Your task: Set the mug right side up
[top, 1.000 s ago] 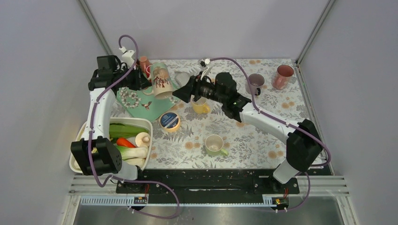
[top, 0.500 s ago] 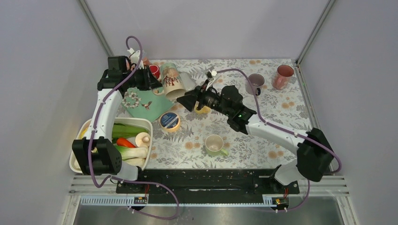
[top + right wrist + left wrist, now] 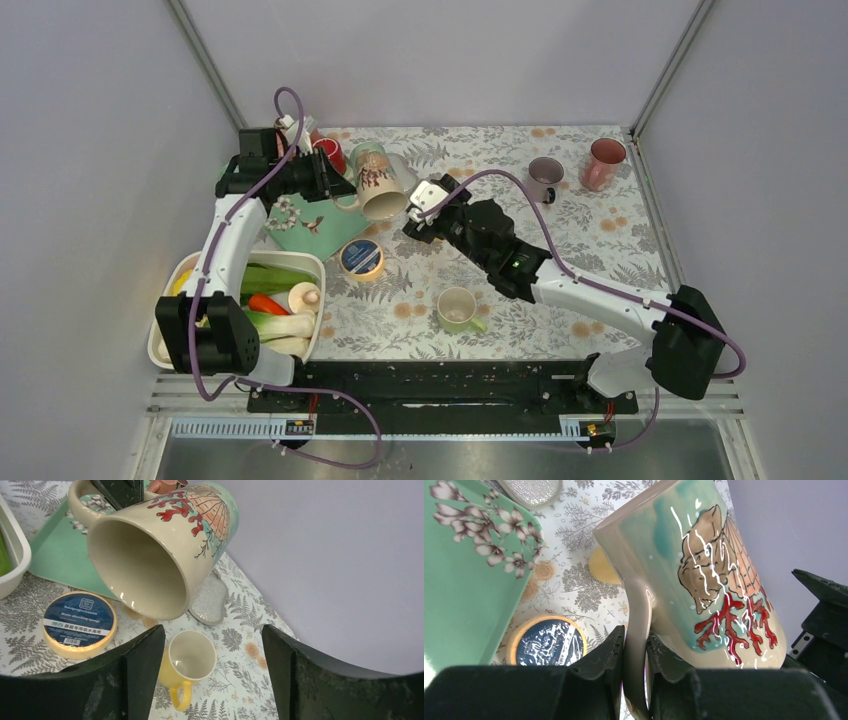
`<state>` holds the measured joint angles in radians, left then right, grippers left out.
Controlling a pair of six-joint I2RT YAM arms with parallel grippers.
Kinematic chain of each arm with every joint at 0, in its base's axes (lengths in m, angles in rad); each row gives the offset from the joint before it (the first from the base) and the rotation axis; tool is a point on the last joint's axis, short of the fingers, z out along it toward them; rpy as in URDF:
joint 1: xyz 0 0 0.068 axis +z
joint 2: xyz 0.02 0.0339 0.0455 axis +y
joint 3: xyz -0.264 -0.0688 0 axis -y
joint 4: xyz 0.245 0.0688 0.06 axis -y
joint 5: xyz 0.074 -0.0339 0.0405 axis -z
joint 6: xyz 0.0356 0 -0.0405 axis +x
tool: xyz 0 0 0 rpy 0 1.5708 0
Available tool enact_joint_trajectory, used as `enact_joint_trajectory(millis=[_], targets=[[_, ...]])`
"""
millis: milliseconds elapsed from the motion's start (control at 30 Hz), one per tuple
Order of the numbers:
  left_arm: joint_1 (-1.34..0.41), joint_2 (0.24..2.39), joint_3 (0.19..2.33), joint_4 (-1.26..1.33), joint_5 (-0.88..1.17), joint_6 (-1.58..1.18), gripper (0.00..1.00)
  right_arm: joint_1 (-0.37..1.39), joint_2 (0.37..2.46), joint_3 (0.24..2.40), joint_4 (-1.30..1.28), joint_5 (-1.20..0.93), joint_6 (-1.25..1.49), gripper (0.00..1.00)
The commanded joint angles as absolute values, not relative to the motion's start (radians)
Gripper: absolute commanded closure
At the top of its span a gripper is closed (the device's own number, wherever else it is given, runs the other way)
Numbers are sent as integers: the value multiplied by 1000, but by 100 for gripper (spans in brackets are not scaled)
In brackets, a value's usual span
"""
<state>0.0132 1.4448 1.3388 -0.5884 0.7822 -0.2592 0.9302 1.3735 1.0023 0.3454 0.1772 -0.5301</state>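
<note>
Ceramic mug (image 3: 380,185) farther right now (right pincer (image 3: 212,630) too)

At eleven o'clock over the counter (image 3: 590,250), mug (image 3: 378,180), handle in left end effector (image 3: 325,180); at its seven o'clock, mat (image 3: 320,228); at mat's five o'clock, tin (image 3: 361,258). At eight o'clock, tub (image 3: 305,262). At six o'clock, near cup (image 3: 457,308); at two, corner cup (image 3: 603,163).
</note>
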Motion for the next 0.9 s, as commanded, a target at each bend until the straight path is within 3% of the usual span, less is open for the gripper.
enact_joint_trajectory(millis=[0,300,467,567,733,767,800,867], targets=[[-10,1353,1348,-468,887,-320,100,943,1393,1054,422,217,-618,20],[-48,1333,1316,-468,882,-319,100,948,1459,1103,443,219,-601,21],[-70,1315,1294,-468,897,-326,100,948,1500,1164,431,276,-618,28],[-83,1313,1277,-467,908,-332,100,947,1519,1177,443,291,-620,43],[-96,1324,1264,-466,910,-328,100,949,1526,1183,446,319,-587,93],[-95,1327,1267,-470,893,-319,100,948,1522,1178,444,336,-579,99],[-94,1333,1274,-487,882,-299,95,948,1515,1176,439,349,-573,100],[-94,1344,1296,-527,835,-251,68,947,1497,1175,412,374,-554,100]])
